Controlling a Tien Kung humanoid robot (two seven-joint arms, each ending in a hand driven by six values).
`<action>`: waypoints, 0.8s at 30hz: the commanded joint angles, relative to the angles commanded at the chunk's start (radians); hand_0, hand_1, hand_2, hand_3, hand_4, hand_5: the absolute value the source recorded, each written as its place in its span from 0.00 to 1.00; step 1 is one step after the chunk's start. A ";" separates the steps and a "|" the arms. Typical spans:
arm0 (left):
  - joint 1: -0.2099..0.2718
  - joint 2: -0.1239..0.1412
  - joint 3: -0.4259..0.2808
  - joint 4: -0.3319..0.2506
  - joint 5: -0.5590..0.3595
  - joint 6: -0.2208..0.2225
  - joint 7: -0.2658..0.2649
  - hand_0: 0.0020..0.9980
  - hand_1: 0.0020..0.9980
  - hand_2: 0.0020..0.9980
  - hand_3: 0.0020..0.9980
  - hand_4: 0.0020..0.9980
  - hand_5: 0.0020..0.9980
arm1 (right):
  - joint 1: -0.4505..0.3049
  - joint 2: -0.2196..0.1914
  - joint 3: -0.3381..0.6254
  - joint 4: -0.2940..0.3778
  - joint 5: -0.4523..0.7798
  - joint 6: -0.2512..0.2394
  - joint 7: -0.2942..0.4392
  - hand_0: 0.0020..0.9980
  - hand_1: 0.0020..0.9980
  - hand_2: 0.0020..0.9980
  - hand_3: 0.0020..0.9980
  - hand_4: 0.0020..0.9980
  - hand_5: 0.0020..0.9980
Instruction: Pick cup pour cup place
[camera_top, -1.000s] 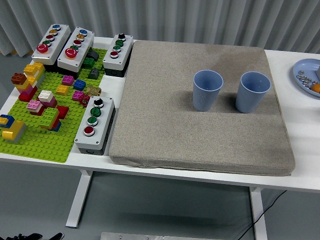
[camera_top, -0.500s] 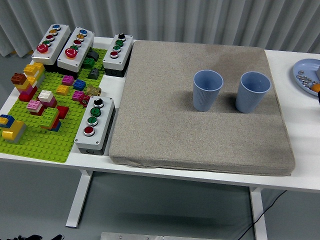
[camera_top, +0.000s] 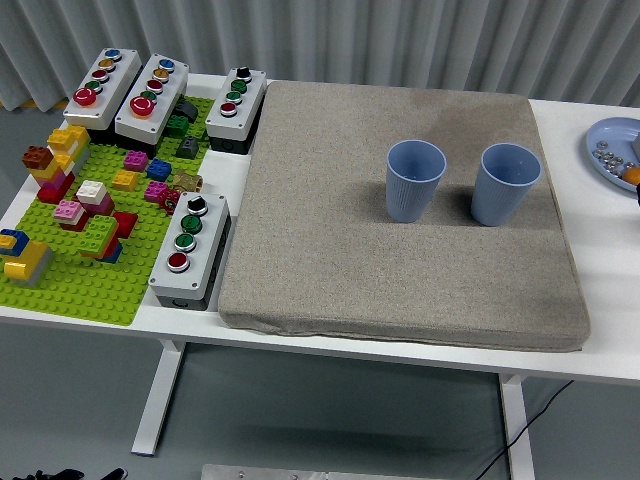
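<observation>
Two pale blue ribbed plastic cups stood upright, side by side but apart, on a grey fabric mat covering the white bench, within easy reach for pouring; neither hand was in view.

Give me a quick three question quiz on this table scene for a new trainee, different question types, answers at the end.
1. True or false: the two blue cups touch each other.
2. How many grey button boxes are on the table?
3. What do the cups stand on: A) green baseplate, B) grey mat, C) blue plate?

Key:
1. False: left cup and right cup stand apart.
2. Four; one is the nearest box.
3. B, the grey mat.
</observation>
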 joint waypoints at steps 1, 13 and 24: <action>0.000 0.000 0.000 0.000 0.000 0.000 0.000 0.78 0.76 0.81 0.65 0.50 0.96 | 0.000 0.000 0.000 0.000 -0.001 0.000 0.000 0.93 0.81 0.78 0.77 0.83 0.85; 0.000 -0.001 -0.009 0.000 0.008 0.000 0.001 0.78 0.76 0.81 0.65 0.50 0.97 | 0.001 -0.002 0.000 0.005 0.001 0.002 -0.004 0.93 0.81 0.78 0.77 0.83 0.83; 0.002 -0.001 -0.013 0.000 0.012 0.000 0.002 0.78 0.76 0.81 0.65 0.50 0.97 | 0.001 -0.003 0.000 0.008 -0.001 0.003 -0.007 0.94 0.82 0.78 0.77 0.83 0.82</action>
